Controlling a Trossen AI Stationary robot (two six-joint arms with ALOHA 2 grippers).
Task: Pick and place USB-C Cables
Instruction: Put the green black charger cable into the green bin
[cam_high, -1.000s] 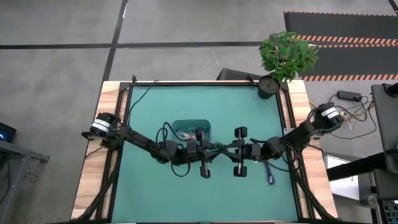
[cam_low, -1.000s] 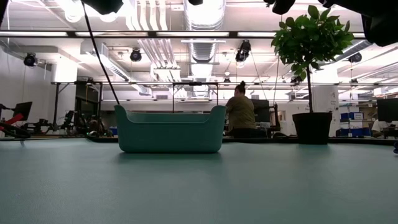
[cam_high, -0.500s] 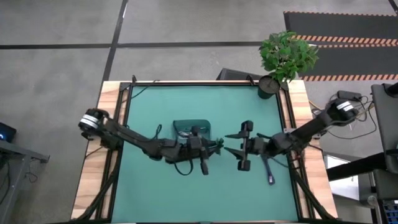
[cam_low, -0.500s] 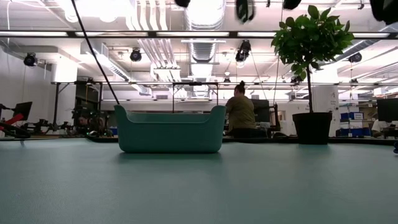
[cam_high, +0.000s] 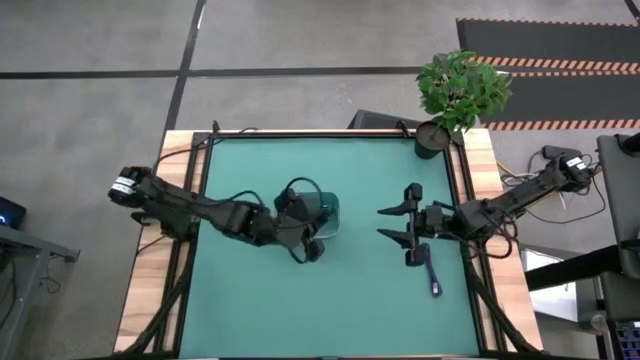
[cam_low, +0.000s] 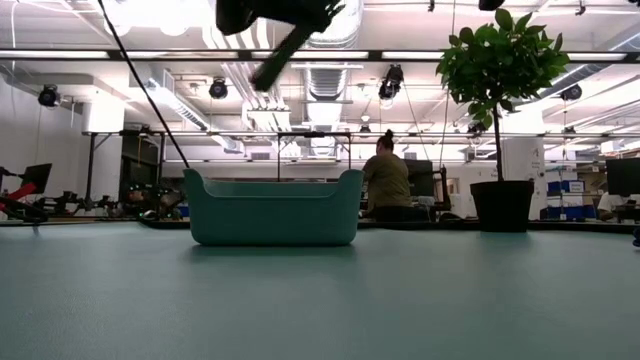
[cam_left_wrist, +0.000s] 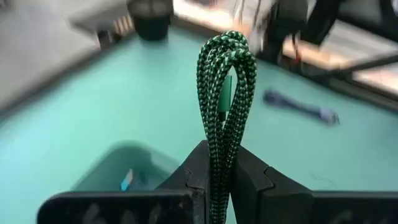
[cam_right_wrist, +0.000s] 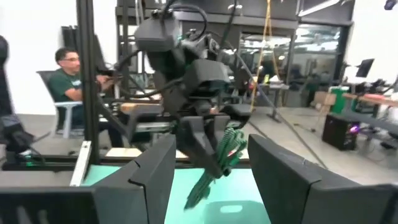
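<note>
My left gripper (cam_high: 308, 232) hangs above the teal bin (cam_high: 333, 210) at mid-table, shut on the green USB-C cable (cam_left_wrist: 225, 93). The right wrist view shows the same cable (cam_right_wrist: 225, 152) slanting down out of its fingers. In the low view the bin (cam_low: 272, 212) stands on the mat and the left gripper (cam_low: 272, 20) is high above it. My right gripper (cam_high: 392, 224) is open and holds nothing, right of centre, facing the left gripper. A dark blue cable (cam_high: 432, 278) lies flat on the mat near my right arm. Something small and pale (cam_left_wrist: 127, 180) lies in the bin. My left gripper pinches the green bundle (cam_left_wrist: 219, 171) between its two fingers, which lie along the strands. The looped end (cam_left_wrist: 227, 50) sticks out well past the fingertips. The cable is lifted clear, above the bin.
A potted plant (cam_high: 455, 95) stands at the far right corner of the mat. The wooden table border (cam_high: 150, 300) frames the green mat. A person sits beyond the table (cam_right_wrist: 67, 71), and another is in the room (cam_low: 386, 180).
My right gripper has opened, let go of the green cable and drawn back toward the table's right edge. My left gripper, still shut on the cable, has turned and carried it left from the middle of the table to above the bin.
</note>
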